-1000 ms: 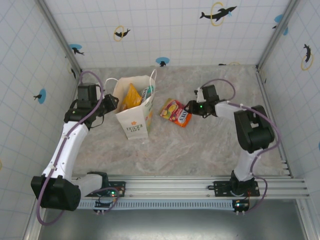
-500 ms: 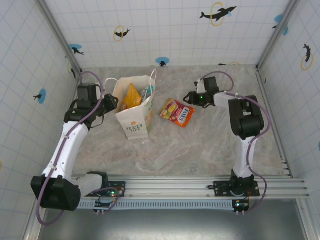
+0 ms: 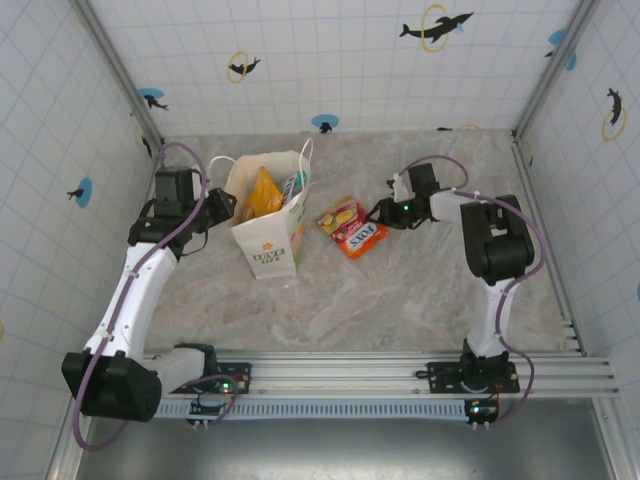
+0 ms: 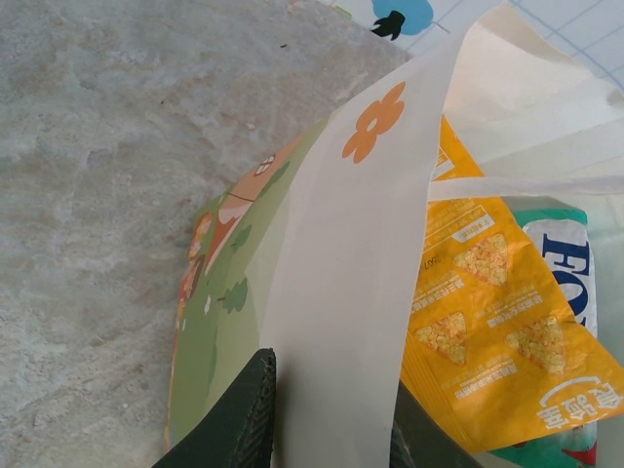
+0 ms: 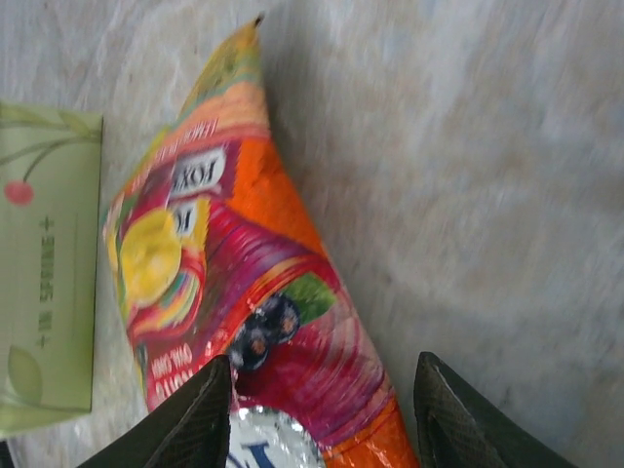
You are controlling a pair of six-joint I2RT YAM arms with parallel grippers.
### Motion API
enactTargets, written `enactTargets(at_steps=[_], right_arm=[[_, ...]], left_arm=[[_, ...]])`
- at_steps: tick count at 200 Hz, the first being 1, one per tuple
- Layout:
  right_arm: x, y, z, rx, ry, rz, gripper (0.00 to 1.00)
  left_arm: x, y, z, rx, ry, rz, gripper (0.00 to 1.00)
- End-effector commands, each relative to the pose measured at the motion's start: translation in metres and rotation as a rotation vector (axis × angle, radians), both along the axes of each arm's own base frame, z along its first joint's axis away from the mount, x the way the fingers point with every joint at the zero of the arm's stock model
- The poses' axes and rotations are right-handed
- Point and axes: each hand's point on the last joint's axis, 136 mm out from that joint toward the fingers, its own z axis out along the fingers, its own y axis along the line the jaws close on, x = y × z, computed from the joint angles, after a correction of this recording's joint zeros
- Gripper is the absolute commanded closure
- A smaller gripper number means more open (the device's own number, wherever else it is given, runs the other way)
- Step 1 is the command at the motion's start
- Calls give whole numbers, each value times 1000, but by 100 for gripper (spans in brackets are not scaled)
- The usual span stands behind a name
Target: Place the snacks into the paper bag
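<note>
Since half a second before, the right arm [image 3: 490,235] had dropped back toward the loose packet [image 3: 352,229], which had turned slightly on the table [image 3: 400,290]. At the left, the left pincer [image 4: 327,419] was clamped on the wall of the white paper bag [image 3: 268,245]. The bag stood upright and open, with a yellow packet [image 4: 487,322] and a green packet [image 3: 296,185] inside. Right of the bag, the loose packet lay flat, glossy orange and magenta. The right pincer [image 5: 322,409] stood wide, straddling its end.
</note>
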Motion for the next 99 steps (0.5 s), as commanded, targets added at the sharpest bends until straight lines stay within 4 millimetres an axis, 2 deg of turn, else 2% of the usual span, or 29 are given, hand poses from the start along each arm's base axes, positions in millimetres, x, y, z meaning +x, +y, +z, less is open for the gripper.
enactTargets(at_steps=[1, 46, 99], right_arm=[[-34, 6, 8, -6, 39, 51, 48], [-53, 18, 0, -18, 49, 64, 48], [-53, 26, -18, -60, 46, 23, 53]], left_arm=[[-4, 1, 1, -7, 2, 8, 74], [-3, -1, 1, -18, -4, -3, 74], [-5, -2, 3, -18, -7, -9, 74]])
